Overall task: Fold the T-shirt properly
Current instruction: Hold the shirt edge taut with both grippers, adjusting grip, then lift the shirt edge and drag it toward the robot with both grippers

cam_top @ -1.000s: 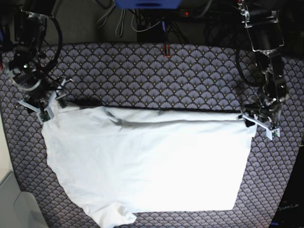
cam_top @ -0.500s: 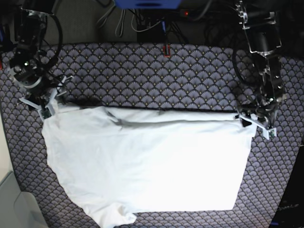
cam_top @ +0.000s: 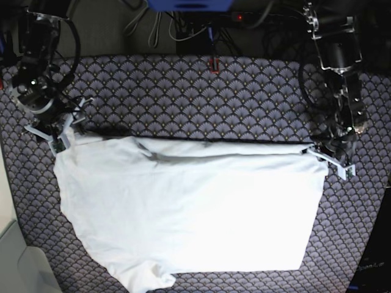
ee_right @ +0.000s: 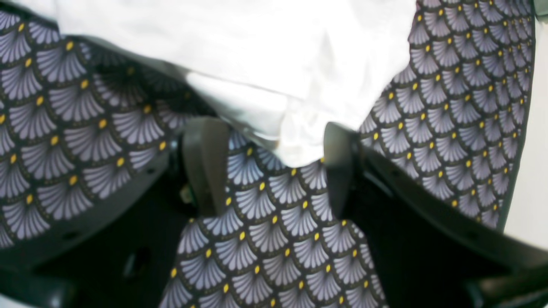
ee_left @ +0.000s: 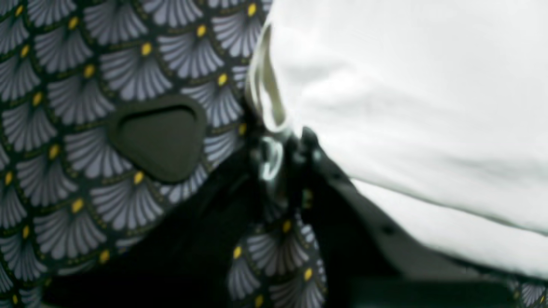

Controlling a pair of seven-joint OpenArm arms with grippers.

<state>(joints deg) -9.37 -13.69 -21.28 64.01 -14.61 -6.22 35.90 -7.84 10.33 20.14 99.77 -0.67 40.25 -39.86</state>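
The white T-shirt (cam_top: 183, 207) lies spread flat on the purple-grey scallop-patterned cloth (cam_top: 201, 97), with a straight folded edge along its far side. My left gripper (cam_top: 330, 160) is at the shirt's far right corner. In the left wrist view the left gripper (ee_left: 282, 154) has its fingers drawn together on the T-shirt (ee_left: 406, 85) edge. My right gripper (cam_top: 61, 137) sits at the far left corner. In the right wrist view the right gripper (ee_right: 272, 167) stands open, and the T-shirt (ee_right: 257, 55) corner hangs between its two fingers (ee_right: 205, 167).
Cables and a blue box (cam_top: 189, 5) run along the back edge. A small red item (cam_top: 214, 64) lies on the patterned cloth behind the shirt. A pale bin (cam_top: 21, 262) stands at the front left. A dark rounded-triangle shape (ee_left: 158, 137) shows left of the left fingers.
The left gripper's fingers have closed on the shirt's far right corner. Both arms shifted slightly. The shirt lies as before.
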